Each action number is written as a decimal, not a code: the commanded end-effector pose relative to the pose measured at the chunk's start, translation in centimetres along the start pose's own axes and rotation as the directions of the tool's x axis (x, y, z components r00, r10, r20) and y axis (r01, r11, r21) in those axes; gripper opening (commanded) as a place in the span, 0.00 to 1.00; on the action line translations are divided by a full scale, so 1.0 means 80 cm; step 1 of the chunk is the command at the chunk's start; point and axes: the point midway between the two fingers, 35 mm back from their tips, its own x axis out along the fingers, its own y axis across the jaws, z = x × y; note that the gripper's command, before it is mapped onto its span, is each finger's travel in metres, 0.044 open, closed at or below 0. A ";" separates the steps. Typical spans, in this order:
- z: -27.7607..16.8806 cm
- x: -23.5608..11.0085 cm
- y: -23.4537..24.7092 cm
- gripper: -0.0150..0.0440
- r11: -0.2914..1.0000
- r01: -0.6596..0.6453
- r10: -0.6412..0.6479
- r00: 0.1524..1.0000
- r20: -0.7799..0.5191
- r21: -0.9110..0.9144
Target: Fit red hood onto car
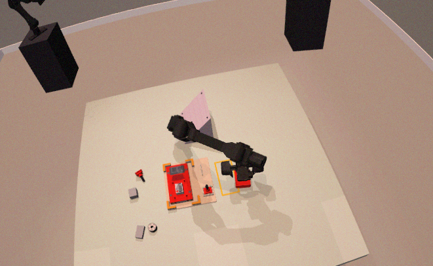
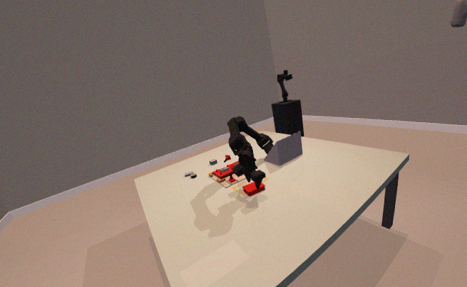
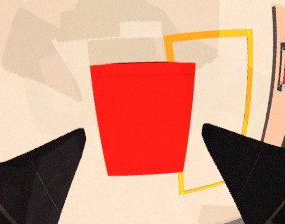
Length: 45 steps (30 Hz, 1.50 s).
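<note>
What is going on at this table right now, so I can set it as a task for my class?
A single black robot arm hangs over the red hood, which lies on the table partly across an orange outline. Its gripper is wide open, jaws either side of the hood, holding nothing. The car chassis waits in its jig nearby, hood not yet fitted.
</note>
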 end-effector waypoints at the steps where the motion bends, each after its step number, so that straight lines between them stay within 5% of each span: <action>1: 0.000 0.003 0.000 1.00 1.000 0.003 -0.003 1.000 0.003 -0.007; 37: 0.000 0.025 -0.001 1.00 1.000 0.003 -0.003 1.000 0.003 -0.007; 41: 0.000 0.023 0.000 0.82 1.000 0.001 -0.001 1.000 0.000 0.000; 45: 0.000 0.023 0.000 0.78 1.000 0.001 -0.001 1.000 0.000 0.000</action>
